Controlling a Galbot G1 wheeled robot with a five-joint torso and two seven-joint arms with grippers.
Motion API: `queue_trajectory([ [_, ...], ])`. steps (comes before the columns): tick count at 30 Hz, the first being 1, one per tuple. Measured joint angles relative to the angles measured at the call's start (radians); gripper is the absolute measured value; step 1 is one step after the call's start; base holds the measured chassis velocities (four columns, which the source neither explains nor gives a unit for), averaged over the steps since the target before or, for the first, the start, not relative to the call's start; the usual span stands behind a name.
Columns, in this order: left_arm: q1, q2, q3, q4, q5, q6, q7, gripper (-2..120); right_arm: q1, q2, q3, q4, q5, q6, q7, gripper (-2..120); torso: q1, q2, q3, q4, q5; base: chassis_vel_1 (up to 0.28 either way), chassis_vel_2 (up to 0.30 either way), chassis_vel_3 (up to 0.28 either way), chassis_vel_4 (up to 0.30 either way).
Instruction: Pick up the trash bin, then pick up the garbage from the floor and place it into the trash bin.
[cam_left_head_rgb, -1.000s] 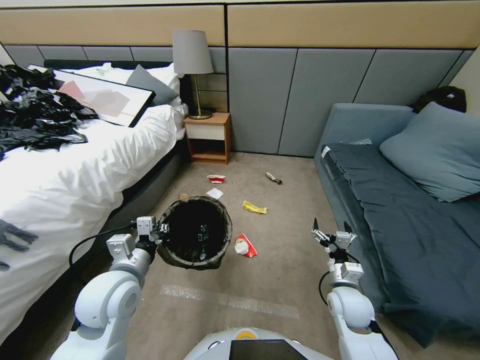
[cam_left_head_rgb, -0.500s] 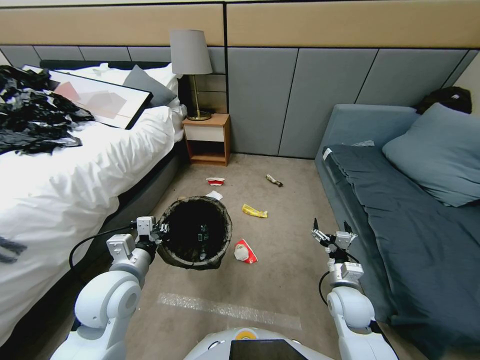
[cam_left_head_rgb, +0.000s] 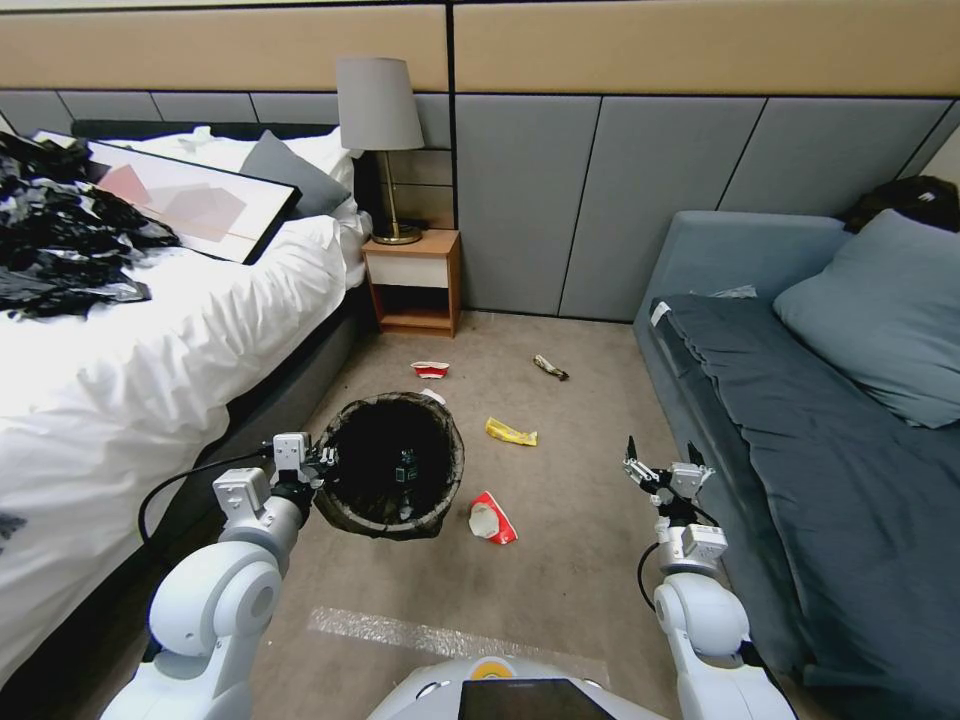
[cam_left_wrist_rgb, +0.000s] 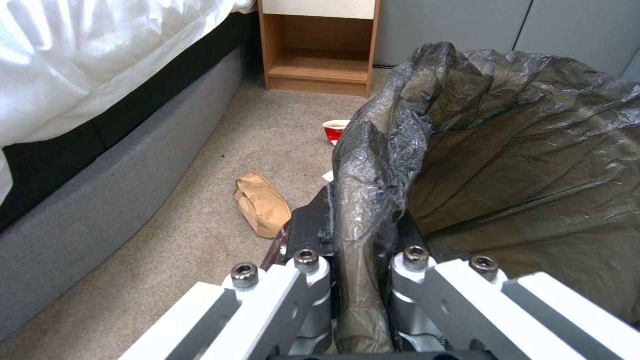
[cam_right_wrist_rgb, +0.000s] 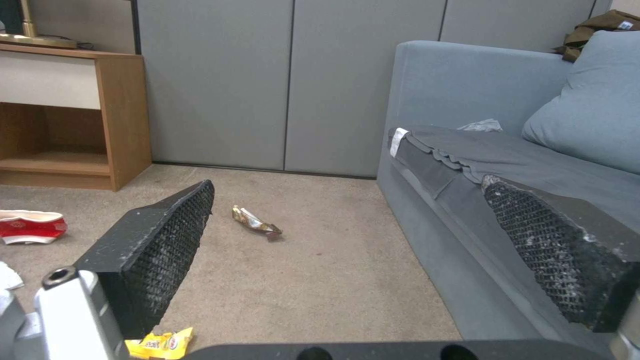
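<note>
On carpet: four wrappers (cam_left_head_rgb: 510, 432); left gripper (cam_left_head_rgb: 322, 464) clamps trash bin (cam_left_head_rgb: 392, 466); right gripper (cam_left_head_rgb: 660, 462) spread.

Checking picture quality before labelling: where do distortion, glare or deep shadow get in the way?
Head view: wide-angle bending curves the wall panels; the trash bin interior is near black. Left wrist view: the bag sheen glares at the rim, left gripper clamped there. Right wrist view: right gripper pads loom large at the edges.

The view has crept forward; the white tissue (cam_left_head_rgb: 434, 396) now slips behind the trash bin (cam_left_head_rgb: 392, 466).
</note>
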Motion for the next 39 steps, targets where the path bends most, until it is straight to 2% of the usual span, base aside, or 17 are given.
queue_trajectory([
  [39,0.0,0.0,0.0,0.0,0.0,0.0,0.0,5,0.0,0.0,0.0,0.0,0.0,0.0,0.0,100,0.0,0.0,0.0,0.0,0.0001,0.0,0.0,0.0,0.0],
])
